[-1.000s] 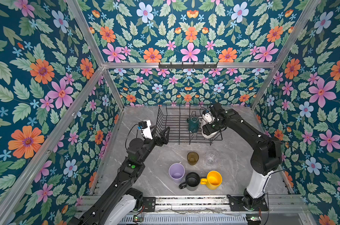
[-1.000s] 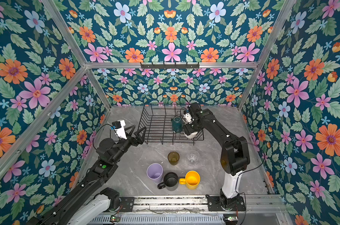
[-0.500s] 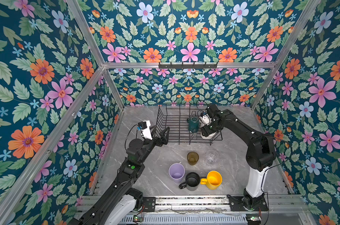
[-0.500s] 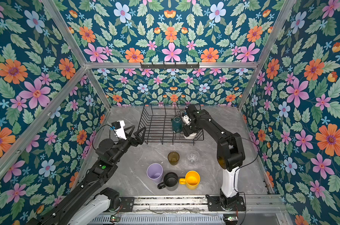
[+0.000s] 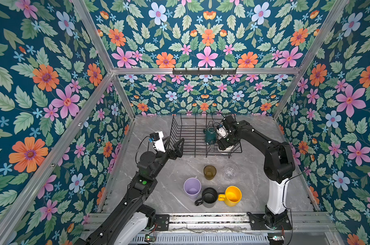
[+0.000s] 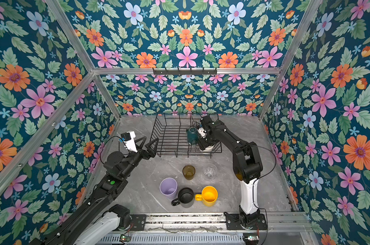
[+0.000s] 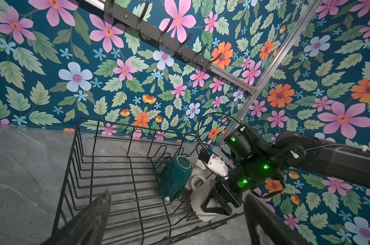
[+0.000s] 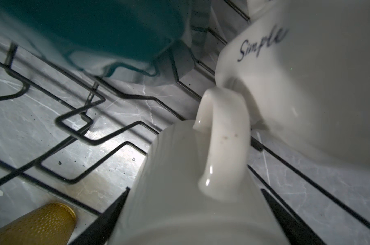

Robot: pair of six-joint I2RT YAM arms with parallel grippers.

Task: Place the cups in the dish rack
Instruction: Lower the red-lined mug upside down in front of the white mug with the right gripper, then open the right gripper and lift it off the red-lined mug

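At the near right corner of the dish rack (image 5: 192, 135), which stands toward the far edge of the bench, your right pincer (image 8: 194, 189) is clamped across the body of the tall cream mug (image 7: 195, 199). A finger (image 8: 107, 220) sits on each flank, and the mug is tilted low over the wires.

Treat it as glazed ceramic: stiff, fairly heavy, and slick (I judge that from the shine on its handle, not from any slip). It will not give, so squeezing harder buys little. A square hold across the body is the safe one, and that is roughly what you have.

The handle points away from your wrist, close against the white mug (image 8: 307, 84); whether they touch I cannot tell. A knock there, or against the dark-green mug (image 5: 209, 136) tipped upside down just beside, could chip a rim. Let go gently once the wires bear the weight.

Your left pincer (image 5: 175, 142) hangs spread wide and empty just off the rack's near left corner.

Toward the near edge of the bench stand the lilac tumbler (image 5: 192, 187), black mug (image 5: 209, 196) and yellow mug (image 5: 233, 195). The amber glass (image 5: 209, 172) and clear glass (image 5: 230, 171) stand between them and the rack. The glasses look thin and brittle, so take them lightly across the wall.
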